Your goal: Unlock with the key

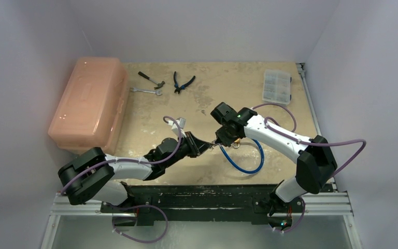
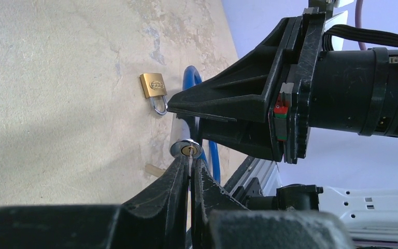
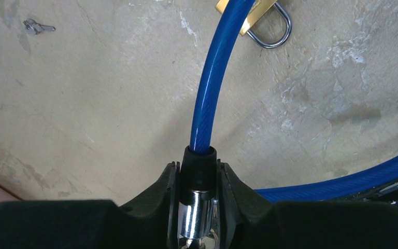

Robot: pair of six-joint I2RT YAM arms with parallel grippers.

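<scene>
The blue cable lock [image 3: 211, 88] loops over the table [image 1: 243, 167]. My right gripper [image 3: 198, 167] is shut on its black collar and chrome cylinder [image 3: 197, 210], holding that end up off the table. In the left wrist view the cylinder's round face [image 2: 179, 149] with a brass keyhole points at my left gripper [image 2: 190, 158]. That gripper is shut on the thin silvery key [image 2: 189, 155], whose tip sits at the keyhole. In the top view the two grippers meet at mid-table: the left gripper [image 1: 207, 146] and the right gripper [image 1: 223, 139].
A small brass padlock [image 2: 153, 85] lies beside the cable [image 3: 272, 23]. A small silvery metal piece [image 3: 36, 26] lies farther off. An orange box [image 1: 88, 101] stands at the left. A hammer [image 1: 152, 79], wrench [image 1: 146, 91], pliers [image 1: 182, 83] and clear organizer [image 1: 277, 86] lie at the back.
</scene>
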